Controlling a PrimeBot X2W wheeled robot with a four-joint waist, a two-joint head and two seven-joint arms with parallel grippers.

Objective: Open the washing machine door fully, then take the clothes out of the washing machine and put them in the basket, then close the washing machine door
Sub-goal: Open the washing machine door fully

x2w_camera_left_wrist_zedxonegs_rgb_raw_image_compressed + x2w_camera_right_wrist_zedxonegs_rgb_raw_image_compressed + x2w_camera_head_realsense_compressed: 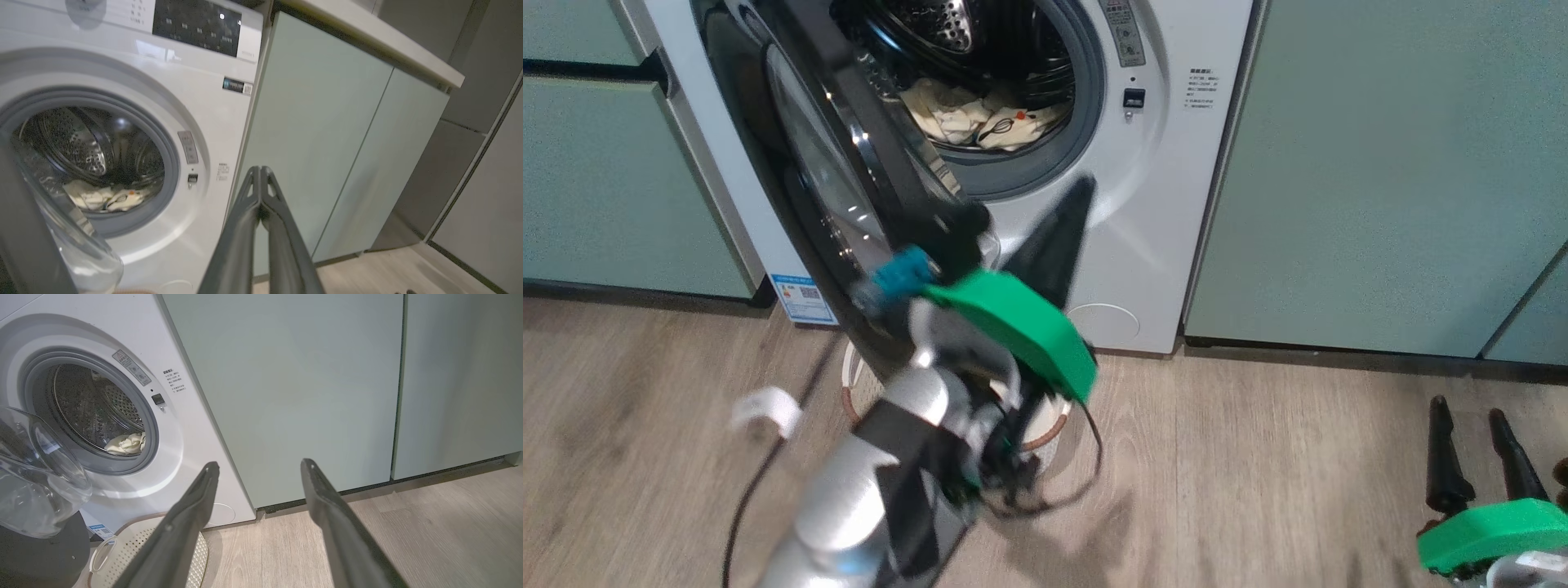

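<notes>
The basket (130, 545) shows perforated sides in right wrist view.

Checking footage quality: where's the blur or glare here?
Head view: left gripper smeared by motion, clothes sharp. Left wrist view: glare dots on the control panel. Right wrist view: crisp; washing machine door glass warps what's behind.

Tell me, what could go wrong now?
The washing machine door may not be fully open, so an arm reaching for the clothes might bump it. The basket sits partly under the door and the left arm, so dropped clothes could miss it. The left hand is shut and must open before grabbing.
</notes>
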